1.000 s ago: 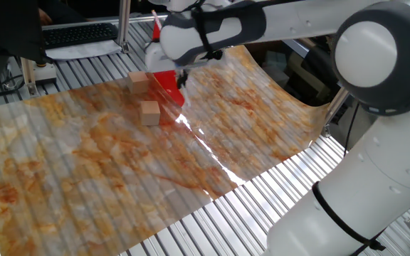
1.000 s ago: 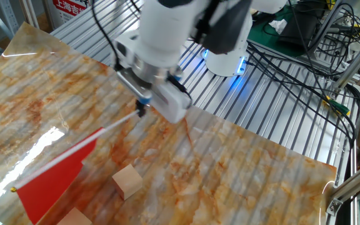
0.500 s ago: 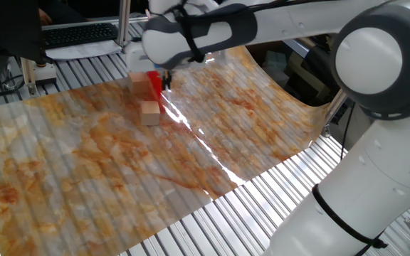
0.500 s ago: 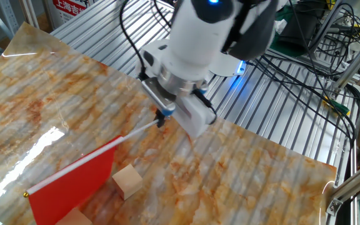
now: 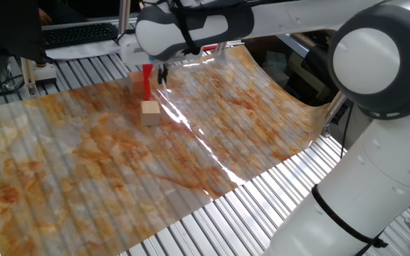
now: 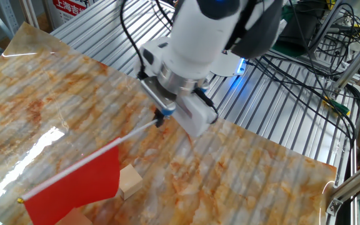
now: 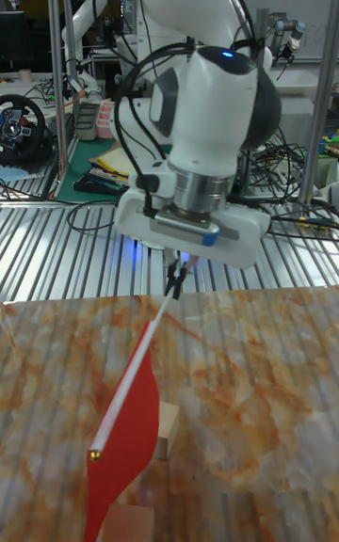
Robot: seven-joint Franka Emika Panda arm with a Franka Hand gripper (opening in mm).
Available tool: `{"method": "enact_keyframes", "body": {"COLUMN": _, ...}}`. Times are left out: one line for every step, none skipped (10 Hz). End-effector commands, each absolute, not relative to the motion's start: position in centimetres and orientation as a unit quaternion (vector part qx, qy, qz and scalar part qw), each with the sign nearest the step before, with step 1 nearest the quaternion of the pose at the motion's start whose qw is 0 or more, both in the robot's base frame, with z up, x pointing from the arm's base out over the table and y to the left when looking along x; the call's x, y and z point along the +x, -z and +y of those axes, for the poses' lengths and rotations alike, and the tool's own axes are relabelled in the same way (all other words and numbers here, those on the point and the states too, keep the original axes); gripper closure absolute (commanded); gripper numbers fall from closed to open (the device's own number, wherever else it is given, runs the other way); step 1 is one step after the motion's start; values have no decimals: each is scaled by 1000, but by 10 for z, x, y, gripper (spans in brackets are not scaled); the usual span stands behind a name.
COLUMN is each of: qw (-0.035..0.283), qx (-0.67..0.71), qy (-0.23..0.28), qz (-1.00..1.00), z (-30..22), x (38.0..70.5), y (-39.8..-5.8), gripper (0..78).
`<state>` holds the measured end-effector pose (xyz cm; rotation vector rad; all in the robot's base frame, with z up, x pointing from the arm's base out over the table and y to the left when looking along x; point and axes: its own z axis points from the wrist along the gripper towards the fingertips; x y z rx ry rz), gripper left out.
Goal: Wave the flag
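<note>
There is one flag (image 6: 80, 187), a red cloth on a thin white stick (image 7: 141, 354), and it hangs in the air above the desk (image 6: 261, 175), held at the near end of its stick by the hand (image 6: 160, 119). The hand's two fingers are pressed together on the stick, pinching it. From that grip the stick reaches out and away from the hand, and the red cloth droops from its far half, well out from the fingers. In the tall fixed view the cloth hangs in front of the blocks and partly covers them. Two small wooden blocks lie on the desk: one block (image 6: 130, 180) sits just beside the edge of the cloth in the other fixed view, and a second block (image 7: 127, 523) shows at the bottom edge of the tall fixed view, below the tip of the cloth. In one fixed view the flag (image 5: 146, 80) appears as a narrow red strip under the hand (image 5: 162, 73), with one block (image 5: 149, 112) just below it on the desk. A single white arm (image 5: 376, 128) carries the hand. Compared with half a second ago, the hand sits at nearly the same spot, while the cloth has swung toward the nearer block and now overlaps it; in one fixed view the red shows narrower than before.
</note>
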<state>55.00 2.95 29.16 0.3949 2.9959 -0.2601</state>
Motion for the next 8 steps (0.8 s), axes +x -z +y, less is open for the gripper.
{"method": "enact_keyframes", "body": {"qw": 65, "qx": 68, "qy": 93, "qz": 991, "z": -139, "x": 575, "y": -312, "gripper": 764}}
{"method": "enact_keyframes", "body": {"qw": 60, "qx": 69, "qy": 100, "qz": 991, "z": -150, "x": 571, "y": -309, "gripper": 764}}
{"method": "enact_keyframes", "body": {"qw": 62, "qx": 61, "qy": 102, "qz": 991, "z": -159, "x": 568, "y": -307, "gripper": 764}}
{"method": "enact_keyframes", "body": {"qw": 61, "qx": 45, "qy": 103, "qz": 992, "z": -167, "x": 563, "y": -306, "gripper": 764}}
{"method": "enact_keyframes", "body": {"qw": 61, "qx": 31, "qy": 104, "qz": 992, "z": -174, "x": 557, "y": -307, "gripper": 764}}
{"method": "enact_keyframes", "body": {"qw": 61, "qx": 14, "qy": 109, "qz": 992, "z": -178, "x": 552, "y": -309, "gripper": 764}}
{"method": "enact_keyframes", "body": {"qw": 61, "qx": -7, "qy": 126, "qz": 990, "z": -180, "x": 548, "y": -311, "gripper": 764}}
{"method": "enact_keyframes", "body": {"qw": 65, "qx": -35, "qy": 149, "qz": 986, "z": -184, "x": 541, "y": -314, "gripper": 764}}
